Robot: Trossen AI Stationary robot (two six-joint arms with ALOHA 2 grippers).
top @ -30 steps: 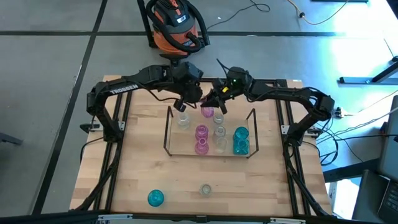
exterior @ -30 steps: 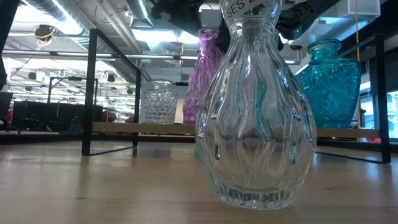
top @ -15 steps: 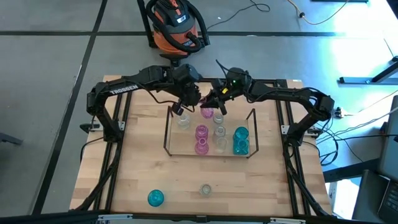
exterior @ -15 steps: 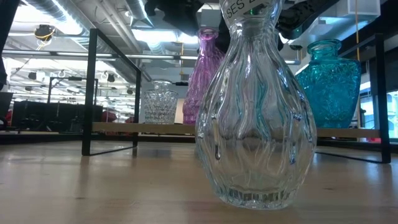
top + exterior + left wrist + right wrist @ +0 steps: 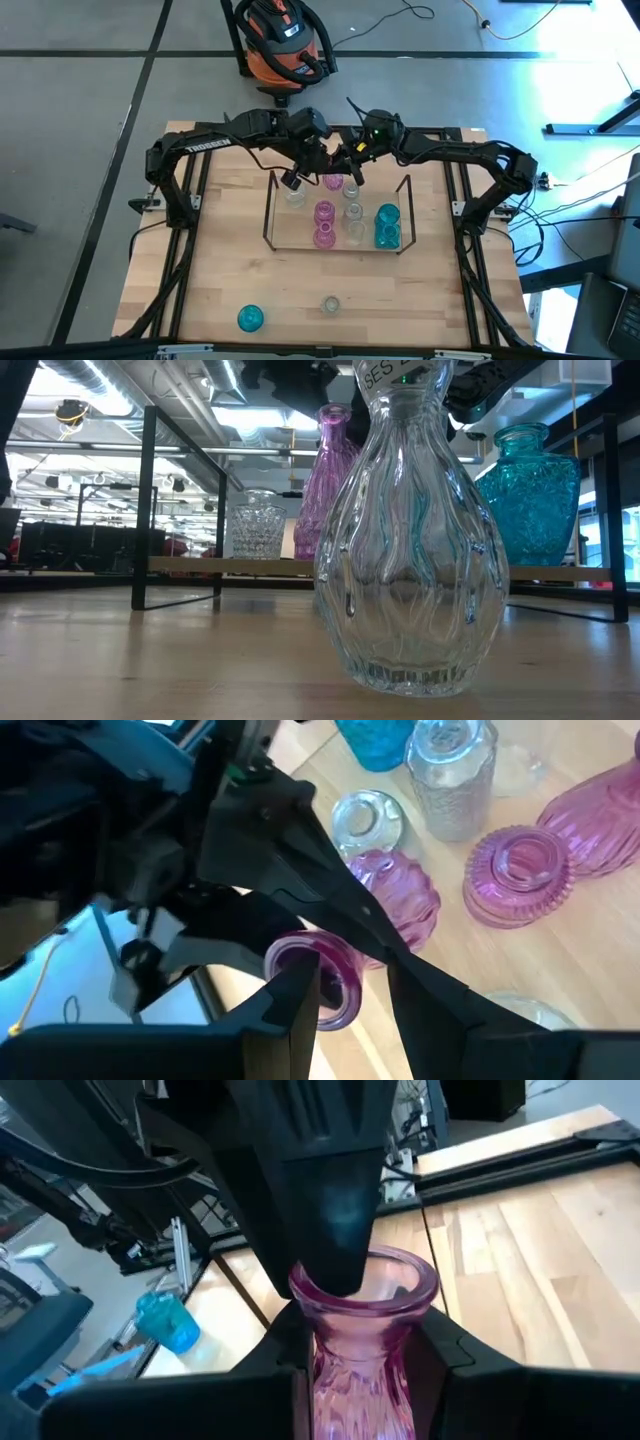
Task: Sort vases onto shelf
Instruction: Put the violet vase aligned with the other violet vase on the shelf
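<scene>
The right claw (image 5: 350,1350) pinches the neck of a pink vase (image 5: 362,1342) at the far side of the shelf (image 5: 403,213), among the pink, clear and teal vases already standing there. The left claw (image 5: 352,982) is part open at the same vase's rim, one finger inside the mouth. A teal vase (image 5: 250,318) and a clear vase (image 5: 331,304) stand apart at the tabletop's (image 5: 230,270) near edge.

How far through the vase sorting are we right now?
Well along, not finished. The shelf already holds several vases in pink, clear and teal. In hand: the right gripper is shut on the neck of a pink vase over the shelf's far side, with the left gripper at its rim. Left on the table's near side: a teal vase and a clear vase.
</scene>
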